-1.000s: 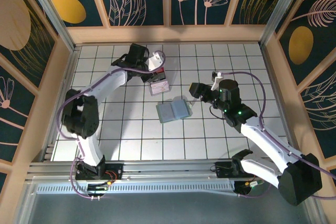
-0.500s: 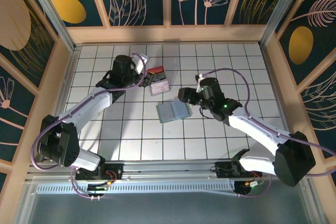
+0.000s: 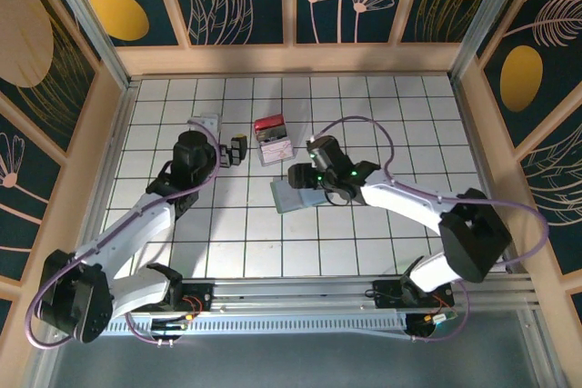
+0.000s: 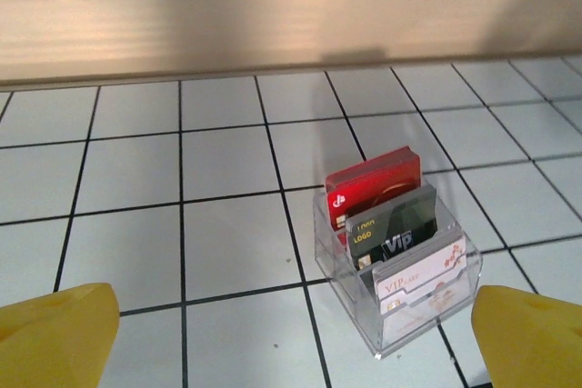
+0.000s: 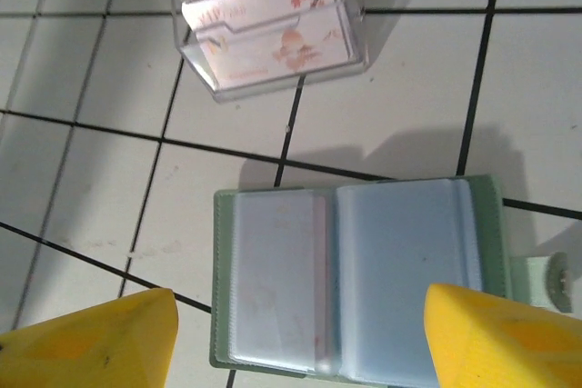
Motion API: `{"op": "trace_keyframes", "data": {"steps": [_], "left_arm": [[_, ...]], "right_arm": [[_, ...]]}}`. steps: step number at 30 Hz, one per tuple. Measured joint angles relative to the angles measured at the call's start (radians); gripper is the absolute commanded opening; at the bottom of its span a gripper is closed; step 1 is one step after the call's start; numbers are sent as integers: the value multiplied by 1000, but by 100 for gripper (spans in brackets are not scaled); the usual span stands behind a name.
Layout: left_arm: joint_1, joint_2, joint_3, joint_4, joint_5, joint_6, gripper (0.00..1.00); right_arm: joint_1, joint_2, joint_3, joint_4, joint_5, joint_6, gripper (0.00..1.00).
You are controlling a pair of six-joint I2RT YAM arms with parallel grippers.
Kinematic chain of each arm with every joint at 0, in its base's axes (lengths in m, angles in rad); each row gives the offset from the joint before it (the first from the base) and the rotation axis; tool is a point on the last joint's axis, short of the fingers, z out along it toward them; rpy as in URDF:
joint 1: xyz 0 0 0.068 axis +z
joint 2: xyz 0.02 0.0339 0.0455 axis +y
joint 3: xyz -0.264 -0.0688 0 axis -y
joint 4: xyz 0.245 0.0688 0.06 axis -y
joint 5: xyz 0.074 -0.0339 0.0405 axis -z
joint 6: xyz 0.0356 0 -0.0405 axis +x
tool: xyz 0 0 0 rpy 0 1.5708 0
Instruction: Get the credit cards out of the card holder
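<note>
Clear plastic tiered stand (image 4: 414, 320) is loaded with a red card (image 4: 375, 179), a black VIP card (image 4: 393, 229) and a white floral card (image 4: 423, 274), read in the left wrist view; from above, its red top and pale front are made out. Pale green bifold card holder (image 5: 355, 274) is laid open on the white tiled table (image 5: 82, 97), near the stand; clear sleeves are shown in the right wrist view, contents unclear. Left gripper (image 4: 296, 338) is spread, empty. Right gripper (image 5: 296, 338) is spread over the holder, nothing pinched.

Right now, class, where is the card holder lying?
In the top view the card holder lies open near the middle of the tiled table, just on the arms' side of the clear card stand, slightly to its right.
</note>
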State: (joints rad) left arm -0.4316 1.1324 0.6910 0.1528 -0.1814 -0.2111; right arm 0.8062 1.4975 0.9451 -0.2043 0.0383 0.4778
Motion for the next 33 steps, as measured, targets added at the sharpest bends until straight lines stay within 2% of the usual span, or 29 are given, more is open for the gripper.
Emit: {"op": "trace_keyframes", "data": {"steps": [7,15,27,33], "left_arm": [[0,-116,-122,49,-94,-149,99],[0,-227,-220,83,-144,-251,99],[0,-238,-229,84,-168,-282,99],[0,-238,-232,84,-168,-285,99]], "right_arm": [[85,165,87,-64,31,-28,67],[102,285,145,-105,40,-49,64],[125,356,192,-138,57,-58,65],[132,371,201,-145,85,-61,61]]}}
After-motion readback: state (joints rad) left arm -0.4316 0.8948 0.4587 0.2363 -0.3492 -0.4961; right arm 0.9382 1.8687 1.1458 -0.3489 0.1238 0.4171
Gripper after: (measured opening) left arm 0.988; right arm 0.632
